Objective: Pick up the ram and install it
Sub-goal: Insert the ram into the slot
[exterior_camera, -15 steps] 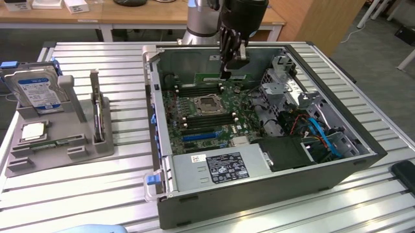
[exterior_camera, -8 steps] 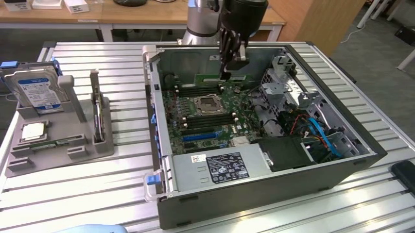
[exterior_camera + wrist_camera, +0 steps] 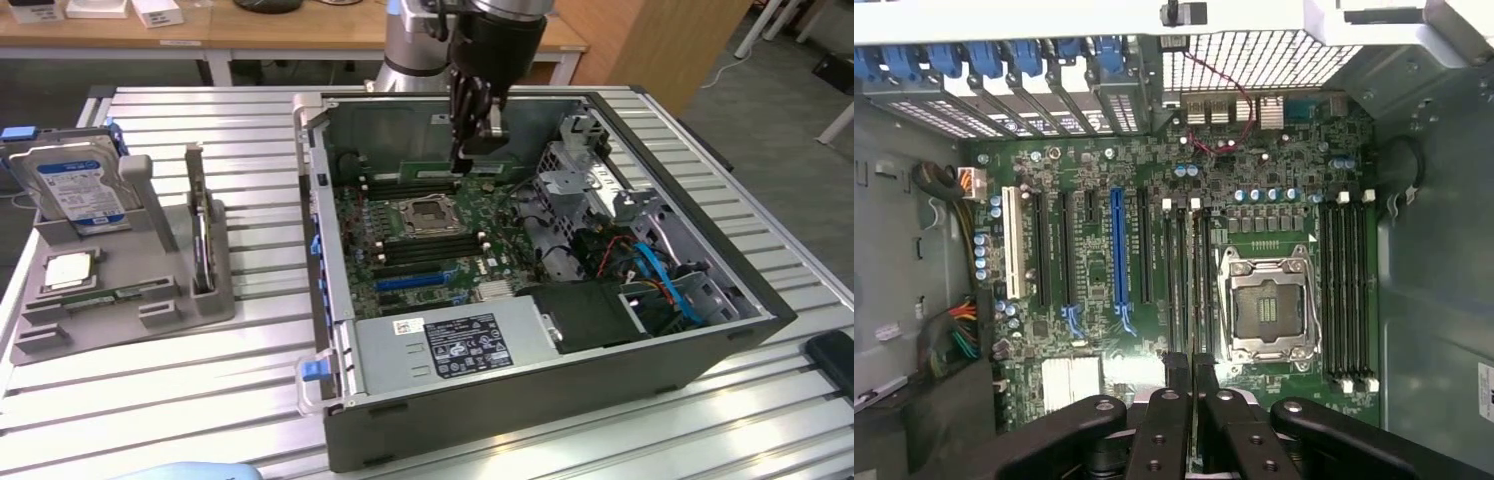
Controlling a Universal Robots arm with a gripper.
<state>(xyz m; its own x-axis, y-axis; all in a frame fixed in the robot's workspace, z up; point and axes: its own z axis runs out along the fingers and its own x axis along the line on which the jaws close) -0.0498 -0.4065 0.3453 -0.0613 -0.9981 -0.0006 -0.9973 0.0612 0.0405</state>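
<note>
Fingers (image 3: pixel 1176 378) sit closest to the wrist camera: two black tips nearly pressed together with a thin sliver between them. They line up with the bank of memory slots (image 3: pixel 1189 270) just beside the open CPU socket (image 3: pixel 1267 305). What fills the sliver can't be read from that angle. This view also gives a second slot bank (image 3: pixel 1346 290) on the socket's other side, one blue expansion slot (image 3: pixel 1119 255) and one white one (image 3: pixel 1010 245).

Exterior view, its left to its right:
- **Tray:** grey tray (image 3: pixel 134 325) on the slatted metal table (image 3: pixel 200 400), well apart from the fingers.
  - Blue-labelled hard drive (image 3: pixel 80 190) stands tilted in the back pocket.
  - Silver processor (image 3: pixel 70 270) lies flat in front of it.
  - A card (image 3: pixel 200 240) stands on edge along the tray's right side.
- **Case:** open PC case (image 3: pixel 534 400), motherboard (image 3: pixel 427 260) facing up, power supply (image 3: pixel 454 345) at the near end.
- **Arm:** arm (image 3: pixel 414 50) hangs over the case.
- **Ram:** the exterior view supplies what the wrist angle hides. The ram (image 3: pixel 424 170) is a green stick, level, pinched by the fingers. It runs parallel to the slots, over the near bank. Can't tell if it touches a slot.
- **Cables:** blue cables (image 3: pixel 654 270) at the case's right end.
</note>
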